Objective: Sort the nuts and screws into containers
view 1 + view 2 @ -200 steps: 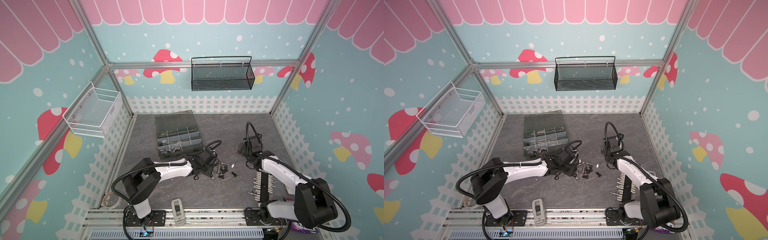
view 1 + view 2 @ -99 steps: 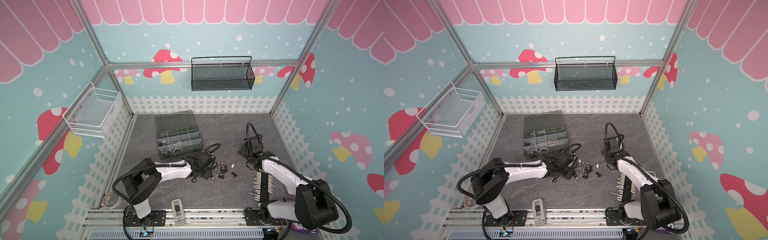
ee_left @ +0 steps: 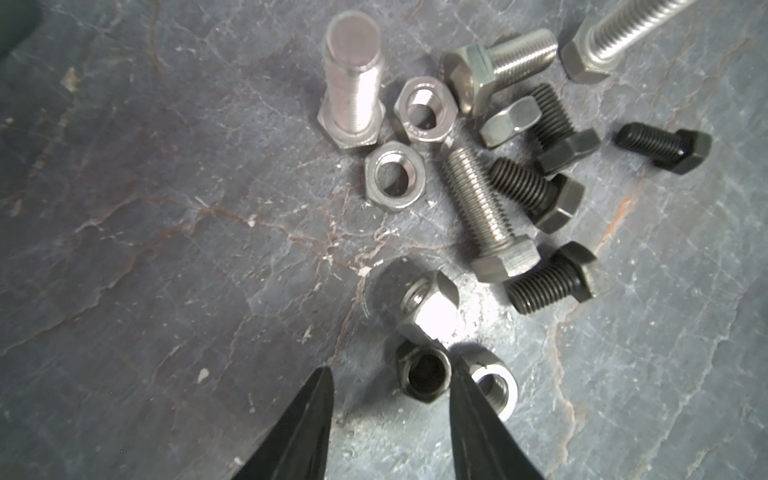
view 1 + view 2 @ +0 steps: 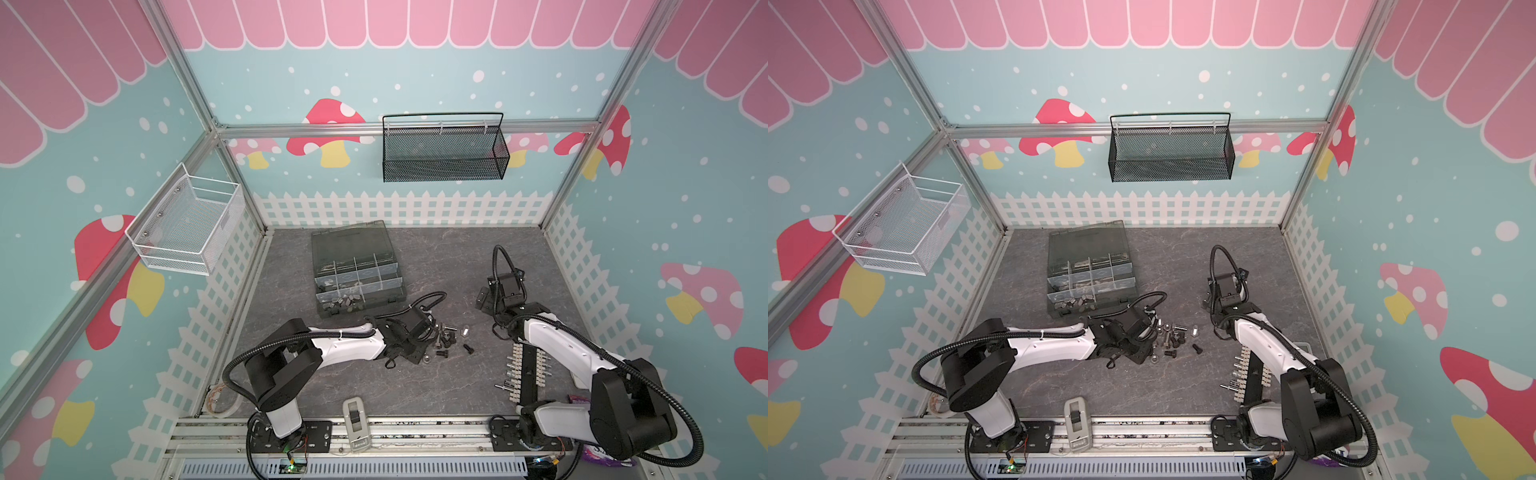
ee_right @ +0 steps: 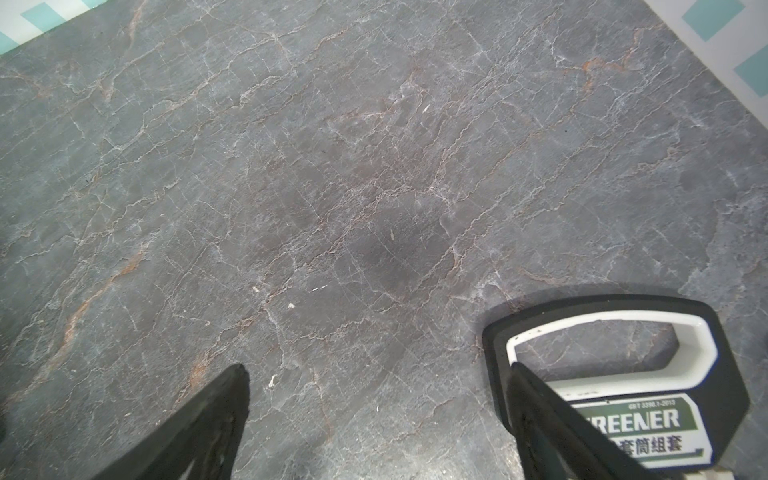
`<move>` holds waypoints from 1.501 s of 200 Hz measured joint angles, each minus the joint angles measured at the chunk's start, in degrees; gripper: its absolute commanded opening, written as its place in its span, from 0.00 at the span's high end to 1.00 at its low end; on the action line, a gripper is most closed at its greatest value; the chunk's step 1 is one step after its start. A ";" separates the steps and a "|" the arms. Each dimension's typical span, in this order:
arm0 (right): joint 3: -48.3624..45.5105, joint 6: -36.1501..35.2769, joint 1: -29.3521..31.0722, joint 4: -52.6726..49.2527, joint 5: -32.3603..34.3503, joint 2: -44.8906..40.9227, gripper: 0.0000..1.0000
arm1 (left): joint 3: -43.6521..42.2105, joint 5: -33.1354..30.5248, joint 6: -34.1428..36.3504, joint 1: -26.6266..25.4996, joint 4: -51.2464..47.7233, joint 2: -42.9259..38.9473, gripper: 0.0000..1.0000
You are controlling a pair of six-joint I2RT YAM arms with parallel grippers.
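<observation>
Black nut [image 3: 424, 374] between fingers of half-spread left hand [image 3: 390, 374], fenced off from silver nut [image 3: 494, 388], likely next pinch | right hand [image 5: 376, 370] spread, idle

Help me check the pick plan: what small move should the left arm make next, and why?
Probably close the left gripper on the black nut: it lies between the open fingers, nearer one of them, with a silver nut just outside that finger.
</observation>
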 measured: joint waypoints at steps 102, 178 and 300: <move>-0.44 0.02 0.00 0.00 0.02 0.00 0.03 | 2.03 0.09 0.22 -0.42 -0.66 3.26 0.52; -0.44 0.02 0.00 -0.02 0.02 0.00 0.03 | 2.36 -3.13 0.44 -0.70 -2.78 3.45 0.56; -0.44 0.02 0.00 -0.02 0.00 0.00 0.03 | 5.09 -4.59 1.29 -0.68 -5.03 5.42 0.63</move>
